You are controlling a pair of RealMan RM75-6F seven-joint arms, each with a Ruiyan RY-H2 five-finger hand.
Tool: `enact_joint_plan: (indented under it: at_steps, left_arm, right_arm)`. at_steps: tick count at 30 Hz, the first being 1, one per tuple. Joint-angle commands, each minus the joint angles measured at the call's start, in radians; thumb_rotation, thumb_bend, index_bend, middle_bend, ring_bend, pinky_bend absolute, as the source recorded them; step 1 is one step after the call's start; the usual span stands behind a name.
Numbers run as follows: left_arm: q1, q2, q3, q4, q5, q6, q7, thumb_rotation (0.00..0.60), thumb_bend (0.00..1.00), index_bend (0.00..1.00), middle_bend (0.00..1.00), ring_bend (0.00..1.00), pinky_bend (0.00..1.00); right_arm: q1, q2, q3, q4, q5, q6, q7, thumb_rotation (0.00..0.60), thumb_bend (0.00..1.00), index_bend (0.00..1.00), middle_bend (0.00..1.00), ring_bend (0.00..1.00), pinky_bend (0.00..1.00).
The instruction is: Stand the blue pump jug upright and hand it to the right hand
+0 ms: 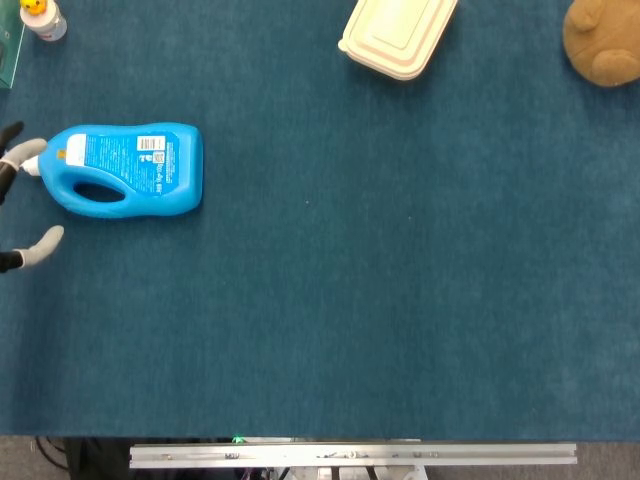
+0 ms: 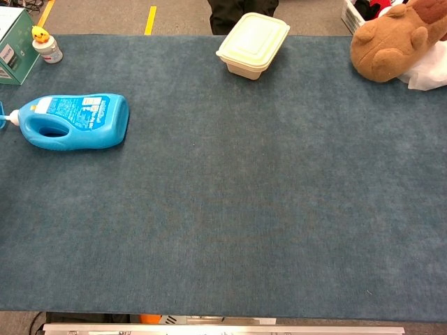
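The blue pump jug (image 1: 125,169) lies on its side at the left of the blue table, pump end pointing left and handle facing the front edge; the chest view shows the jug (image 2: 72,122) the same way. Only the fingertips of my left hand (image 1: 20,205) show at the left edge of the head view, spread apart and holding nothing. One grey fingertip (image 1: 28,150) sits beside the white pump neck; whether it touches is unclear. The right hand appears in neither view.
A cream lidded food box (image 1: 398,35) stands at the back centre. A brown plush toy (image 2: 391,38) lies at the back right beside white plastic. At the back left are a small bottle with a yellow duck cap (image 2: 46,44) and a teal box (image 2: 14,46).
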Motion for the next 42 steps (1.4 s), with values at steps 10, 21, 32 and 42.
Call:
enact_joint_plan:
  at_steps: [10, 21, 32, 42]
  left_arm:
    - [-0.163, 0.055, -0.048, 0.043, -0.104, -0.306, -0.151, 0.194, 0.17, 0.26, 0.2, 0.09, 0.15]
    - [-0.269, -0.027, -0.078, 0.165, -0.273, -0.457, -0.049, 0.06, 0.13, 0.26, 0.19, 0.09, 0.13]
    - [-0.362, -0.158, -0.058, 0.358, -0.48, -0.574, 0.159, 0.058, 0.13, 0.26, 0.2, 0.09, 0.13]
    - [-0.424, -0.245, -0.021, 0.501, -0.648, -0.645, 0.33, 0.061, 0.13, 0.26, 0.22, 0.09, 0.13]
  right_arm:
    - [-0.006, 0.02, -0.012, -0.032, -0.023, -0.002, 0.013, 0.6, 0.08, 0.08, 0.22, 0.11, 0.24]
    - [-0.017, 0.028, -0.017, -0.013, -0.024, 0.004, 0.058, 0.6, 0.08, 0.08, 0.22, 0.11, 0.24]
    - [-0.016, 0.024, -0.017, 0.014, -0.01, -0.011, 0.088, 0.6, 0.08, 0.08, 0.22, 0.11, 0.24]
    - [-0.014, 0.021, -0.017, 0.023, 0.0, -0.022, 0.093, 0.6, 0.08, 0.08, 0.22, 0.11, 0.24]
